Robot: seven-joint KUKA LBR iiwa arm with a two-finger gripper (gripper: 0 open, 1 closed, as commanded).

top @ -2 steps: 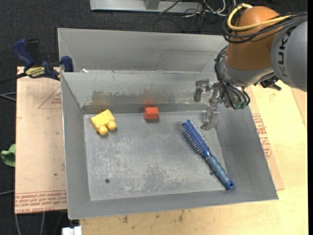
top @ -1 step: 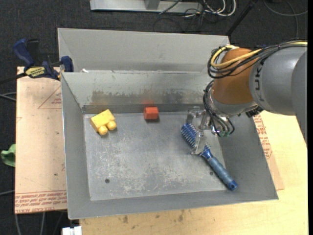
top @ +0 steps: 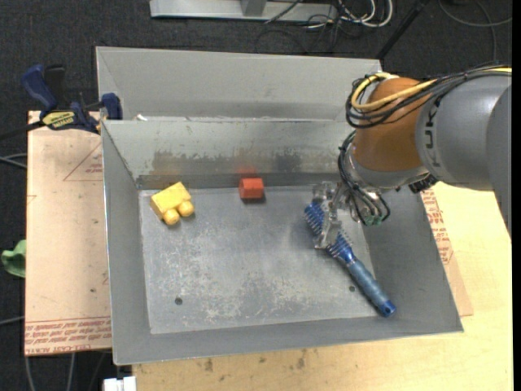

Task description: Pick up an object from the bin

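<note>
Lying along the right side of the bin [top: 244, 292], the blue brush [top: 362, 279] has its bristled head right under the gripper [top: 330, 221]; whether the claw is spread or pinching it I cannot tell. A grip on soft bristles could slip, and the long handle might then tip the brush out.

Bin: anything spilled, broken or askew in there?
Nothing stands out. A yellow block and a red cube sit apart by the back wall; a blue brush lies flat at the right, the hand over its bristle end.
</note>
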